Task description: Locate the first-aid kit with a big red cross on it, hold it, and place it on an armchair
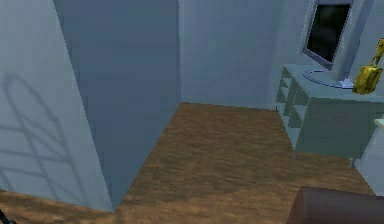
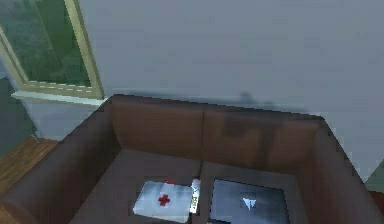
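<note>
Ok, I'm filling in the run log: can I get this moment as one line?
first-aid kit: in sight, lying on brown sofa seat | beside it: dark flat device | ahead: monitor on pale cabinet

White first-aid kit [image 2: 165,200] (red cross); brown sofa [image 2: 200,135]; wood-grain floor [image 1: 230,150]; pale-blue walls [image 1: 130,60].

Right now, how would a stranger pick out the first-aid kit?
In the arm side view, find the brown sofa beside the window. On its picture-left cushion lies the first-aid kit, a white case. Its red cross sets it apart from the dark slab alongside.
</note>
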